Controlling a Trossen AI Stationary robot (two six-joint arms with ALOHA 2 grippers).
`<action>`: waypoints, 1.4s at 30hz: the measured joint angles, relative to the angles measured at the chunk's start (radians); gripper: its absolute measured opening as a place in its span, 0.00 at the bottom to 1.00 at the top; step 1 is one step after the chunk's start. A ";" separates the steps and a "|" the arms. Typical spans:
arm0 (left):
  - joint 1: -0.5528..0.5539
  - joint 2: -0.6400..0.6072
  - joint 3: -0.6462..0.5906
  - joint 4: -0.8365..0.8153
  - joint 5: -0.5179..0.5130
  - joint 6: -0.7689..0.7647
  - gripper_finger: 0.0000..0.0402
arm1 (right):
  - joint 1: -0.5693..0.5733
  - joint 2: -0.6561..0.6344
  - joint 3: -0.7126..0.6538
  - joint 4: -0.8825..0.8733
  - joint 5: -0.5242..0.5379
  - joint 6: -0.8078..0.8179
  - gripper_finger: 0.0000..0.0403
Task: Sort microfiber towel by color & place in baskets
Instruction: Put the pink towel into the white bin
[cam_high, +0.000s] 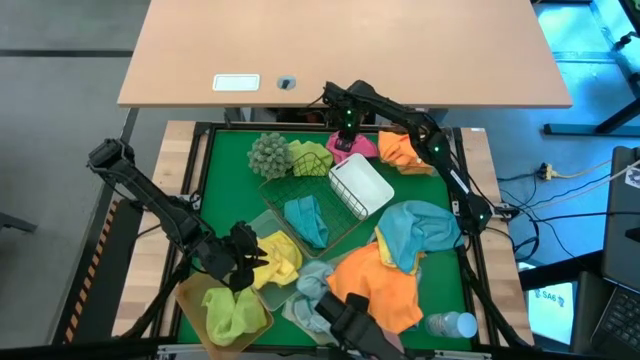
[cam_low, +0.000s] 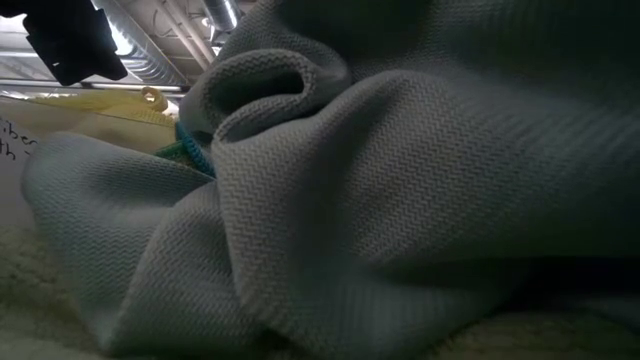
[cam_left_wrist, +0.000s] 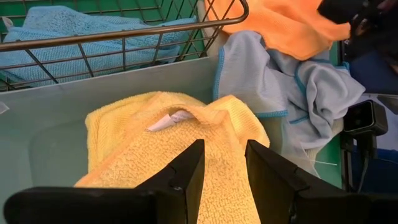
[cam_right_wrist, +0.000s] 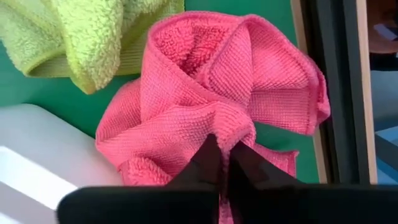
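R hand (cam_right_wrist: 222, 163): fingers pinched together on a fold of the pink towel (cam_right_wrist: 230, 93), far edge of the counter (cam_high: 225, 170), just beside the white basket (cam_high: 362, 186). Towel still lying on the green mat, not lifted. A lime green towel (cam_right_wrist: 81, 37) lies near it.

L hand (cam_left_wrist: 222, 177): fingers part open, nothing between them, hanging over a yellow towel (cam_left_wrist: 180, 149) that lies in the frosted clear basket (cam_left_wrist: 56, 124); near-left part of the counter.

Baskets, going outward:
- Brown wire basket (cam_high: 275, 190), centre: one light blue towel (cam_high: 308, 218) inside.
- Frosted clear basket: yellow towel, as above.
- Amber basket (cam_high: 185, 295), near-left corner: one lime green towel (cam_high: 228, 310) inside.
- White basket: tipped against the wire one; looks empty from above.

Loose on the mat, unsorted:
- Pink towel, in R hand's pinch.
- Lime green towel near far edge, beside the grey-green bobbly ball (cam_high: 268, 153).
- Orange towel (cam_high: 400, 150) at far right, under R arm.
- Large light blue towel (cam_high: 420, 232), right.
- Large orange towel (cam_high: 380, 285), near-centre.
- Pale grey-blue towel (cam_high: 310, 292), near edge; it fills the low view (cam_low: 400, 200).
- Clear bottle (cam_high: 452, 325), near-right corner; not part of the sort.

Progress, est.: approx. a third done. Three towels binned, each colour in its own basket; pink pick just begun; approx. five more towels left after that. Pink and orange have no basket started yet; white one is the only basket free, so which colour it takes I cannot tell.
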 joint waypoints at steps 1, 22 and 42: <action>0.000 0.000 0.000 0.000 0.000 0.000 0.28 | 0.000 -0.004 0.000 0.000 0.000 0.000 0.03; 0.000 0.000 0.000 0.000 -0.084 0.027 0.28 | 0.000 -0.412 0.001 -0.022 -0.016 0.110 0.01; 0.000 0.000 0.000 0.001 -0.098 0.026 0.28 | 0.163 -0.723 0.001 0.031 -0.060 0.217 0.00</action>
